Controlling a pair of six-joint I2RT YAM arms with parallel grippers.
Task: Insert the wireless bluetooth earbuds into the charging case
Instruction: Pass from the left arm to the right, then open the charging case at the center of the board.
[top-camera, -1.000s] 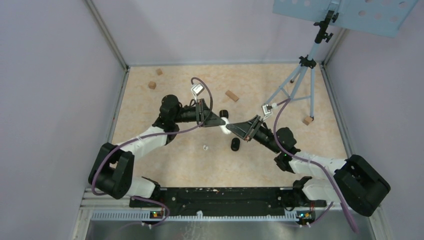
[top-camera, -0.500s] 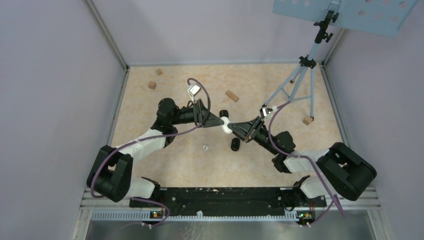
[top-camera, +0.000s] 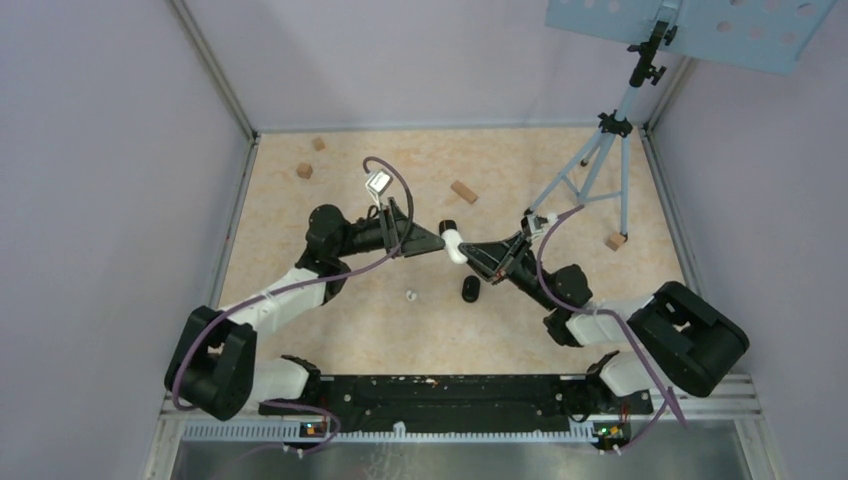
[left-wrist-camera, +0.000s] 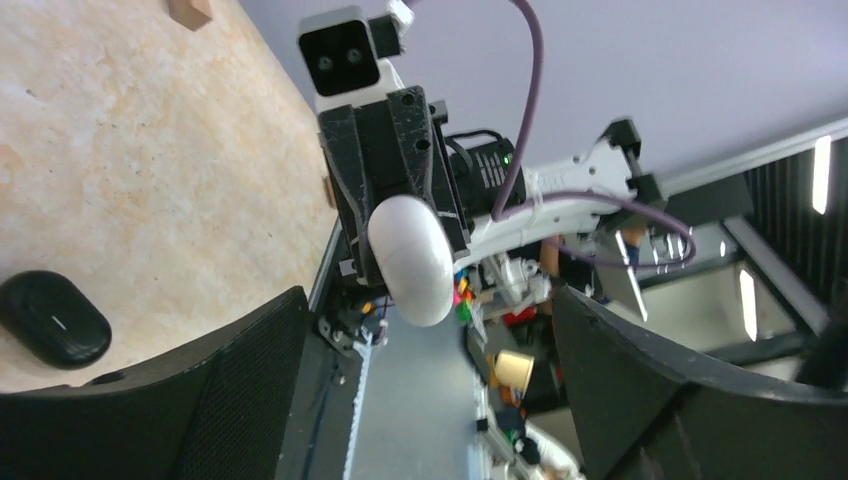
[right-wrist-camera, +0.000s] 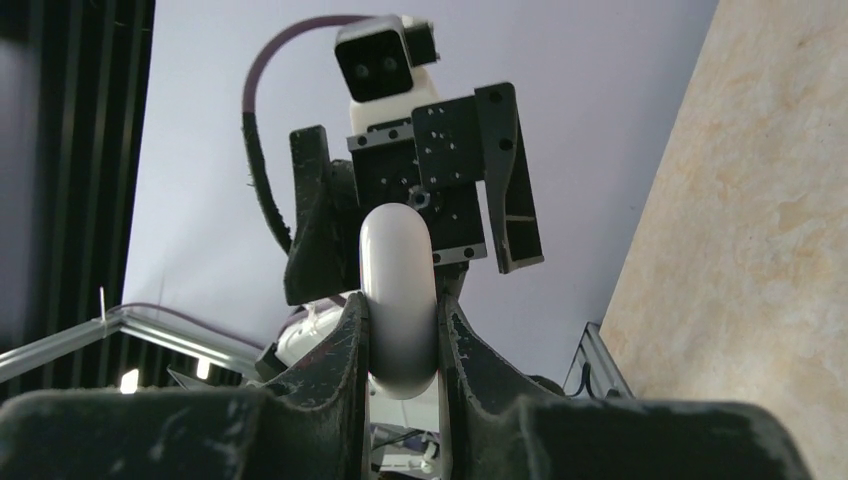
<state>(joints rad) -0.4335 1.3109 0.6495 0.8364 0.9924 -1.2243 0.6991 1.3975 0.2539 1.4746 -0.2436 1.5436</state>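
Observation:
The white oval charging case hangs above the table, lid closed, with my right gripper shut on its sides. From above, the case sits between the two gripper tips. My left gripper faces it with its jaws spread wide, both fingers clear of the case. In the top view the left gripper stands just left of the right gripper. One tiny white earbud lies on the table below them. No other earbuds are visible.
A black oval case lies on the table just under the right gripper, also in the left wrist view. A small black object sits behind the grippers. Wooden blocks are scattered at the back. A tripod stands back right.
My left gripper has opened wide and let go of the white case, drawing slightly back to the left. The right gripper still holds the case and has stayed nearly in place.

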